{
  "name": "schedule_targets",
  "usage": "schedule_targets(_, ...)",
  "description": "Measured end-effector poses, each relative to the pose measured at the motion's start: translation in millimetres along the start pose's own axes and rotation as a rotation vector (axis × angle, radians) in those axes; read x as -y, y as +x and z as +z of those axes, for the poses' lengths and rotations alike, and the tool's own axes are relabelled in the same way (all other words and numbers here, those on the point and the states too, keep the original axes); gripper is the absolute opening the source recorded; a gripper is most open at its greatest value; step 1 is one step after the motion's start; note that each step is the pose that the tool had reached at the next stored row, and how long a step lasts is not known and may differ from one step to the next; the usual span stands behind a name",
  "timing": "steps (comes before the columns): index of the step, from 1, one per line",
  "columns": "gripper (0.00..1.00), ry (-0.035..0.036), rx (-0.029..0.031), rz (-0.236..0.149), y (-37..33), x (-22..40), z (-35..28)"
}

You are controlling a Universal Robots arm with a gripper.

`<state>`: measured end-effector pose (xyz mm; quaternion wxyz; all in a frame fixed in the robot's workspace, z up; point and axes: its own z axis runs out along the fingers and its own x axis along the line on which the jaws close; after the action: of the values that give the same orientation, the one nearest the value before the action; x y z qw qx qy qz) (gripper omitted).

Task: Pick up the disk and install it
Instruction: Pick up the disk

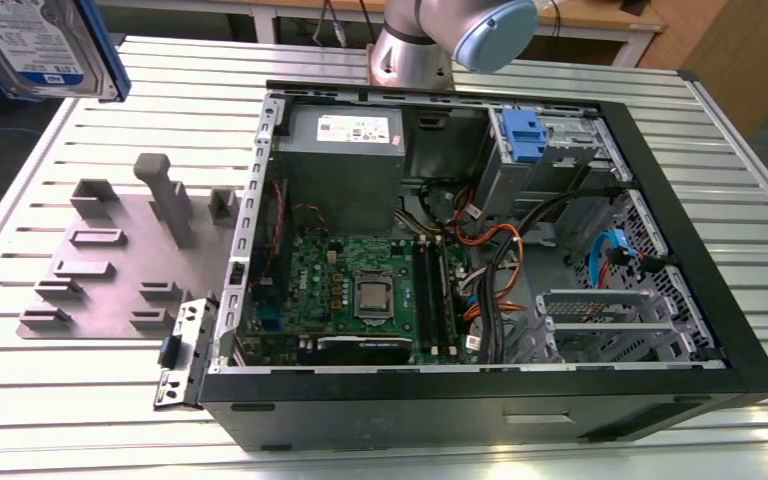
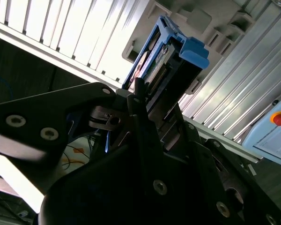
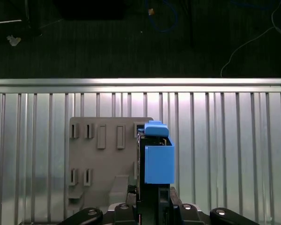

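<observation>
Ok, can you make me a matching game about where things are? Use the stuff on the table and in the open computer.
1. flat silver disk with blue rails
2. grey metal plate with upright pegs
3. green circuit board
4. grey metal box with white sticker

A. on the slatted table beside the black computer case
B. flat on the case's floor
C. held up above the table
D. in the case corner nearest the arm's base

Pairs: 1-C, 2-A, 3-B, 4-D

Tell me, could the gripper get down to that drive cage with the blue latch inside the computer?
Probably yes: the computer case lies open on top, with nothing over the drive cage. The gripper is shut on the disk, up at the exterior view's left.
</observation>
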<state>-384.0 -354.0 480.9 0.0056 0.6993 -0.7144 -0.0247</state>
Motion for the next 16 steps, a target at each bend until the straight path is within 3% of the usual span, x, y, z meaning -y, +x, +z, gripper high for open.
schedule_targets(2,0.35,0.0001,0.0000,0.000,0.0,0.0,-0.2)
schedule_targets(4,0.35,0.0000,-0.0001,0.000,-0.1,-0.2,-4.9)
schedule_targets(16,0.35,0.0001,-0.0001,0.000,-0.2,2.5,-5.2)
